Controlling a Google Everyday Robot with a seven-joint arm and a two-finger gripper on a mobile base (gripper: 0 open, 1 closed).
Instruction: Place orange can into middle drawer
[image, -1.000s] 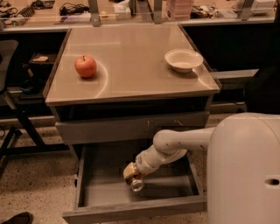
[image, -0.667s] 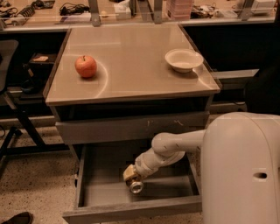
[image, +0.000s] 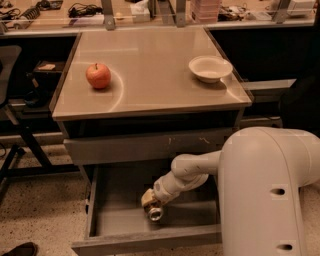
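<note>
The orange can (image: 149, 199) lies tilted, its silver end toward the camera, low inside the open middle drawer (image: 116, 221), near the tray's centre. My gripper (image: 153, 206) is at the end of the white arm, which reaches down into the drawer from the right. It is shut on the orange can, and the can and wrist mostly hide the fingers. I cannot tell whether the can touches the drawer floor.
A closed grey drawer front with pale scratch marks (image: 150, 146) sits just above the open drawer. On the tabletop (image: 150, 65) are a red-orange apple (image: 98, 75) at the left and a white bowl (image: 210, 68) at the right. The arm's large white link (image: 270, 195) fills the lower right.
The can and gripper have sunk slightly lower in the drawer. The arm's large white link has spread further left into view.
</note>
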